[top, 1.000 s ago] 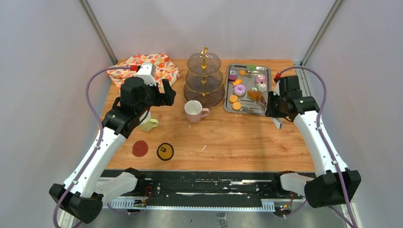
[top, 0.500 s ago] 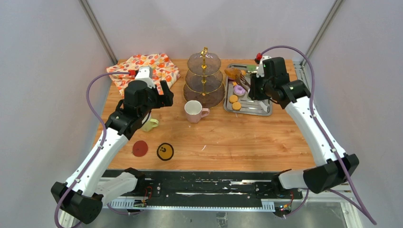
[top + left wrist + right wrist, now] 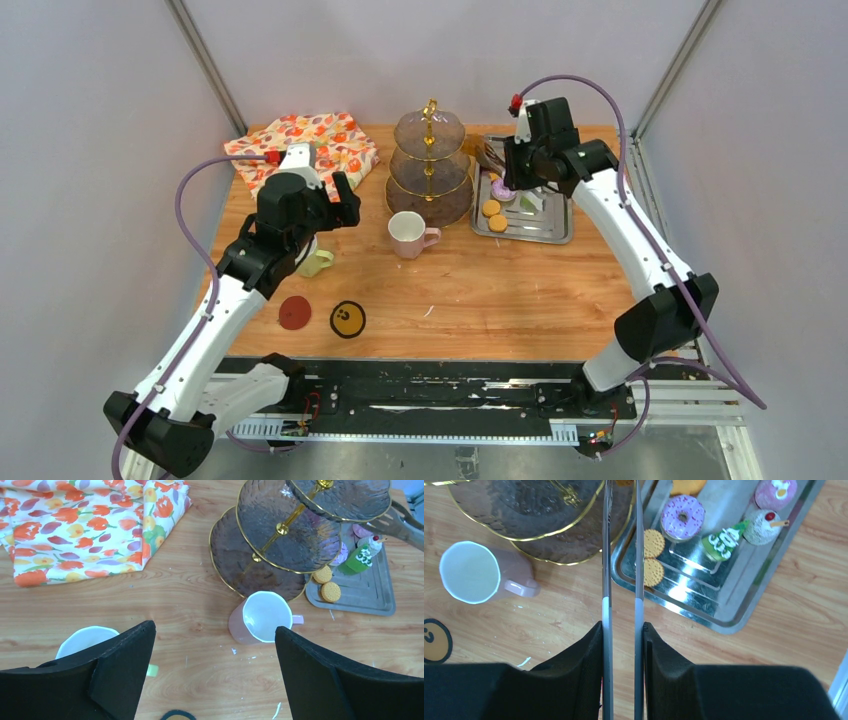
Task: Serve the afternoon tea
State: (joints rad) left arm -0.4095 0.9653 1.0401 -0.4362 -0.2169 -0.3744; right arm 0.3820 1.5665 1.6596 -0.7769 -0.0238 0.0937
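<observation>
Holds the metal tongs (image 3: 605, 555) in the right gripper (image 3: 622, 630) — jaws narrow, one pressed against each tong arm, the two arms nearly parallel with a slim gap between them. Points the tongs away from the wrist, along the line where the steel tray (image 3: 704, 610) meets the lower tiers of the brown-glass stand (image 3: 549, 540). In the top view, sets the tong tips just beside the stand's upper tiers. Shows a sliver of orange between the tong arms at the top edge of the right wrist view; cannot tell whether it is pinched there.

Hangs the left gripper (image 3: 214, 630) above the desk (image 3: 200, 595) with jaws wide apart, gripping nothing and touching nothing. Looks down between those jaws on the pink mug (image 3: 257, 617), upright, just beside the stand's bottom tier. Catches the yellow-green mug (image 3: 85, 637) partly hidden behind the left jaw, upright on the desk, well apart from the pink one.

Finds the pastries on the tray — two orange biscuits (image 3: 653, 542) side by side at the edge nearest the stand, the purple doughnut (image 3: 682, 518) just beyond them, then the green cake (image 3: 721, 541) and the cherry cupcake (image 3: 761, 526) next to each other. Sees a floral cloth (image 3: 85, 530) lying at the far left of the desk.
</observation>
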